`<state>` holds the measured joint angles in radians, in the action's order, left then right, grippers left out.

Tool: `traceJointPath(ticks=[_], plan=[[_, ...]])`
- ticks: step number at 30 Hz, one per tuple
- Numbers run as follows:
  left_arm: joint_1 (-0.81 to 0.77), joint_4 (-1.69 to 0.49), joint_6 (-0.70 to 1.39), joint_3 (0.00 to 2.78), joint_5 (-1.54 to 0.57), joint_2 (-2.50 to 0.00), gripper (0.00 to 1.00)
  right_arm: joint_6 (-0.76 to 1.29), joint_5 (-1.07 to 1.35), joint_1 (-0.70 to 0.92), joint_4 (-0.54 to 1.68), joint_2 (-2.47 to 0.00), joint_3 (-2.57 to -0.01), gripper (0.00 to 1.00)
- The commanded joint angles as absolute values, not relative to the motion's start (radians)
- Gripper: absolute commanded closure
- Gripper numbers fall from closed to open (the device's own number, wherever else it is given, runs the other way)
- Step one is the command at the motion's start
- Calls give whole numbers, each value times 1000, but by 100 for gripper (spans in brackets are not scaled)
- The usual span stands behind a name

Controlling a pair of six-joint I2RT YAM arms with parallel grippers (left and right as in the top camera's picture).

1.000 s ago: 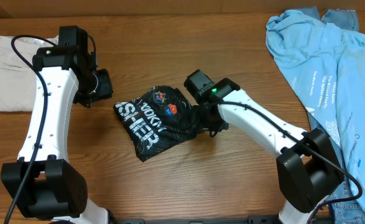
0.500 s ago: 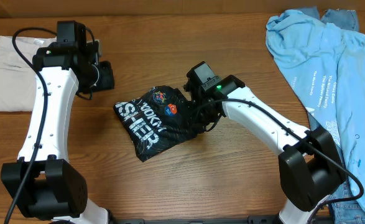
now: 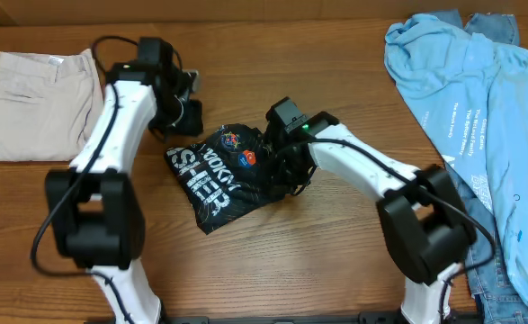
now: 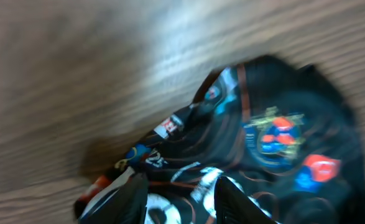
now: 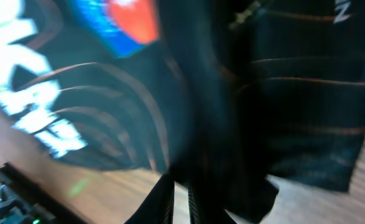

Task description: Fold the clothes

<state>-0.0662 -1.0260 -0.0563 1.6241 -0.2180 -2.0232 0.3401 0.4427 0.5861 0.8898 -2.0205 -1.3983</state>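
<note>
1. While nothing of the room past it is being shown, a brown wooden table (image 3: 317,261) is being taken up by laundry. The black shirt (image 3: 219,175) is being left bunched mid-table, with folded beige trousers (image 3: 39,99) far left and a light blue top (image 3: 461,90) draped over jeans (image 3: 488,283) on the right.
2. Overhead only: the left gripper (image 3: 184,121) is being held over the shirt's upper left edge, and the right gripper (image 3: 286,162) is being pushed into its right edge.
3. Left wrist view, pretty blurry: the jaws are being kept apart with nothing between them, shirt logos below.
4. Right wrist view: a dark fold of the shirt is being pinched between nearly closed fingers (image 5: 166,199), which overhead isn't being shown.
</note>
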Motion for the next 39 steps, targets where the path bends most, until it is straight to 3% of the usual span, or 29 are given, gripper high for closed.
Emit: traceJointPath(ticks=[1,10,18,30,33,35,37,38,39], plan=[[-65,-1053,-82,1638,-226,-2093,63,344,456,587,883,-2059,-1393,87],[-65,-1203,-36,1638,-149,-2205,67,344,302,516,871,-2093,-1393,87],[-65,-1349,98,1571,-84,-2220,76,275,179,435,841,-2093,-1393,87],[-92,-1360,97,1511,-131,-2091,75,215,41,429,802,-2093,-1399,86],[-92,-1324,101,1511,-131,-1991,69,216,3,426,840,-2089,-1435,86],[-92,-1277,102,1511,-131,-1918,60,216,-20,425,874,-2079,-1472,86],[-92,-1218,102,1511,-131,-1861,46,216,-42,425,904,-2060,-1509,85],[-92,-1186,102,1511,-131,-1840,31,216,-44,425,918,-2046,-1529,85],[-92,-1150,102,1511,-131,-1823,24,217,-44,425,928,-2033,-1544,85]])
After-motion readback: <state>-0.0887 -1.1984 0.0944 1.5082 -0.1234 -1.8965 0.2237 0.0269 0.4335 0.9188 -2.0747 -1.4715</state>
